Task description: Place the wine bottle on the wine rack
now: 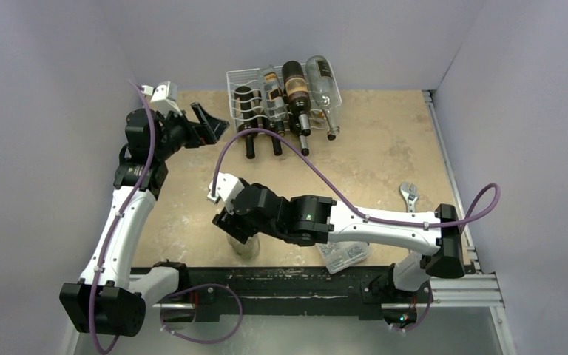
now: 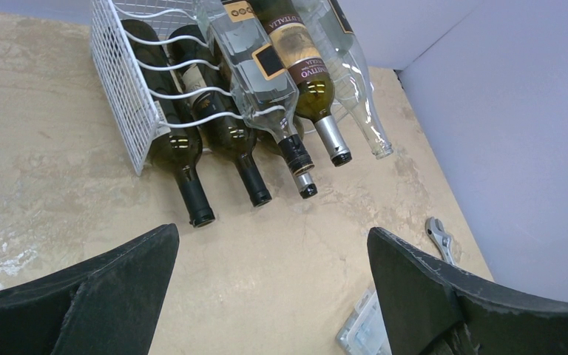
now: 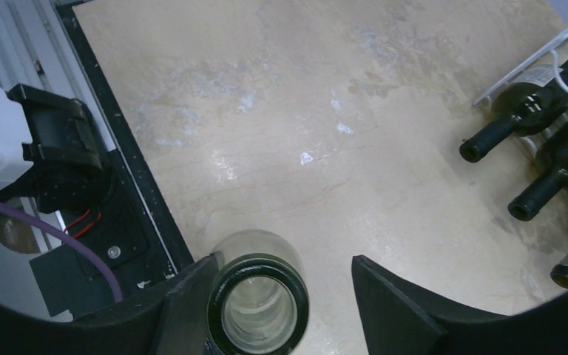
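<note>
1. Right gripper [image 3: 285, 275] stands part open astride the mouth of the wine bottle [image 3: 259, 310]. The bottle is upright at the near edge of the table [image 3: 303, 111], well apart from the far wine rack [image 1: 234, 87]. Nothing is clamped yet.
2. One finger touches the rim and the other stands clear, so we expect an off-centre closure to tip the bottle.
3. Smooth glass held at the neck may slip, we judge.
4. Left gripper [image 2: 270, 244], wide open and empty, hovers near the rack. We fear a clash there, or with the stored bottles [image 2: 185, 155].
</note>
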Robot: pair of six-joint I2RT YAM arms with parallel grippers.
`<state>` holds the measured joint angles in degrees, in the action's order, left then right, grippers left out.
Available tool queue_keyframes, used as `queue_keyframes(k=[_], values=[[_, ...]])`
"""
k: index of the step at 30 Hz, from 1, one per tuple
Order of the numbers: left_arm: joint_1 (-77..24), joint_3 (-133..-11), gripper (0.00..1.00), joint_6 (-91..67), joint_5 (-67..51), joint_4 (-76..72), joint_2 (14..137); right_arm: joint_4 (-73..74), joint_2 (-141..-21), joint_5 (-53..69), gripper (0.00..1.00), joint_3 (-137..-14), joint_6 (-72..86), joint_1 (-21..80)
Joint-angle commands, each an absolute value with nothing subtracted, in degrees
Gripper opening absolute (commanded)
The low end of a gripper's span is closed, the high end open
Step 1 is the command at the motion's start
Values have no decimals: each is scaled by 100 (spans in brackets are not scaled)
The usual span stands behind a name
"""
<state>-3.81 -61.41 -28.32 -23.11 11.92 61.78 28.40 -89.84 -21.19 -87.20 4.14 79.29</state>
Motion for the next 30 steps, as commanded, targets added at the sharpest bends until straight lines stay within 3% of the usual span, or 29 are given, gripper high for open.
queue_keyframes(k=[1, 11, 22, 30], values=[[-415, -6327, 100, -2690, -2201, 1118, 6088, 2731, -8995, -1733, 62, -8809, 418, 7937], [-433, -6403, 100, -2801, -2317, 1133, 6222, 2248, -8667, -2233, 1, -8374, 398, 7928], [-427, -6405, 100, -2764, -2299, 1161, 6138, 800, -8068, -3797, 0, -7827, 534, 7556], [-435, -6353, 100, -2750, -2259, 1156, 6091, -1306, -7498, -3752, 0, -6476, 539, 7014]])
